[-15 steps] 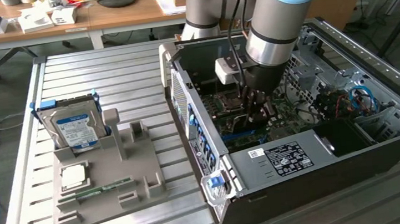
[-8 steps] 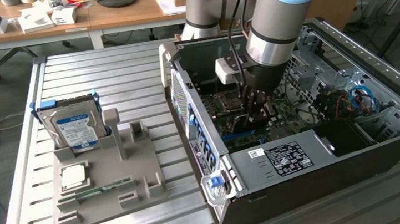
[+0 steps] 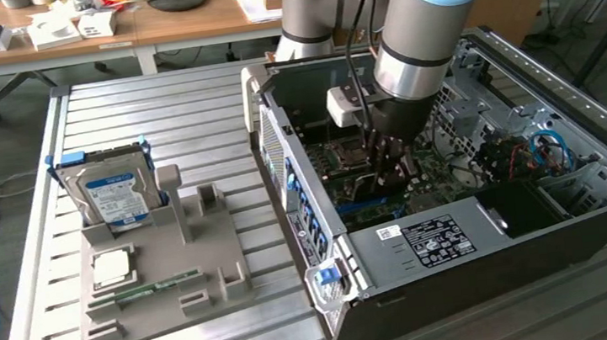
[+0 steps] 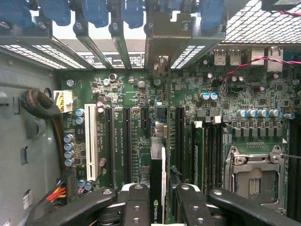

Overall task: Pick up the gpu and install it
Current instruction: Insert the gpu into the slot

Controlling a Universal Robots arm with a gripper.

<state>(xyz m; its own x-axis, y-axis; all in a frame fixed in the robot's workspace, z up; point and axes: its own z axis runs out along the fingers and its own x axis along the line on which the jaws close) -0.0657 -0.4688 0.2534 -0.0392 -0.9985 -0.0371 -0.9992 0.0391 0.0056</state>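
The tool (image 4: pixel 162 200) is closed on the gpu (image 4: pixel 157 176). In the wrist view the thin dark card is seen edge-on, clamped between the two black fingers (image 4: pixel 136 205), with a green logo visible on the card at the grip. In the exterior view the tool (image 3: pixel 389 161) is lowered inside the open computer case (image 3: pixel 479 232), which lies on its side on the ribbed metal worktop (image 3: pixel 162 109). The gpu is held directly over the green motherboard (image 4: pixel 131 92) and is aligned with the long black expansion slots (image 4: pixel 128 141) that run beneath the tool. Whether the card is seated in a slot cannot be told. A white slot (image 4: pixel 90 141) is located to one side of the held card, and the empty CPU socket (image 4: pixel 254 181) to the other side. A row of blue slot clips (image 4: pixel 96 12) is located ahead of the tool, at the rear wall of the case. Well apart from the tool, outside the case, a grey parts holder (image 3: pixel 205 256) rests on the worktop. It carries a blue-framed hard drive (image 3: pixel 114 194) standing upright and a slim green memory stick (image 3: pixel 157 284) set on its long edge.
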